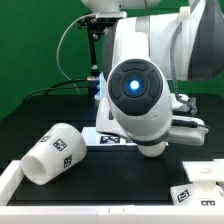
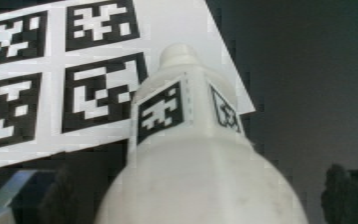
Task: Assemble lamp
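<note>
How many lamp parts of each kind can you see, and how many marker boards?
shade: 1
bulb: 1
base: 1, at the picture's edge
marker board: 1
Total: 4

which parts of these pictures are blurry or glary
Exterior view: fairly sharp, but the arm fills the middle and its blue light glares; the shade is evenly lit. Wrist view: the bulb is close and soft, its near end washed out; the marker board tags are slightly blurred; the background is dark.
</note>
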### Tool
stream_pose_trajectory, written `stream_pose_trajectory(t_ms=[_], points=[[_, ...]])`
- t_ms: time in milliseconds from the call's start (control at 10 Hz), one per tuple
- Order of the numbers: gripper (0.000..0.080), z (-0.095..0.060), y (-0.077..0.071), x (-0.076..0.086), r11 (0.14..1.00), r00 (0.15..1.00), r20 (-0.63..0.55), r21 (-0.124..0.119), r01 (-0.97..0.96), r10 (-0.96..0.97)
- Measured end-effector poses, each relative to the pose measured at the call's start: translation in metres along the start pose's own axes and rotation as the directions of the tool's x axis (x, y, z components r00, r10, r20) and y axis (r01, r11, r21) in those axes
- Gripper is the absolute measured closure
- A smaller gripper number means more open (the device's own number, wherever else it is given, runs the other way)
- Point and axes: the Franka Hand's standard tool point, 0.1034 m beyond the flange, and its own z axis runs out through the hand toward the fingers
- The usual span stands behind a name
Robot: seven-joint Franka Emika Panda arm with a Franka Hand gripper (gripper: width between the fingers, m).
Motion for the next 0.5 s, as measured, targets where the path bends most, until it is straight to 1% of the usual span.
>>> stream_pose_trajectory(t_ms=[100,200,500], points=[[0.01,0.0042,0.0011,0.0016,1.0,1.0,0.008,-0.001,-0.004,0.004],[0.01,0.0081,0.0031,0.0041,1.0,1.0,0.022,0.006,-0.011,0.011],[0.01,0.0126,0.0049,0.0082,1.0,1.0,0.028,0.005,-0.015,0.015]])
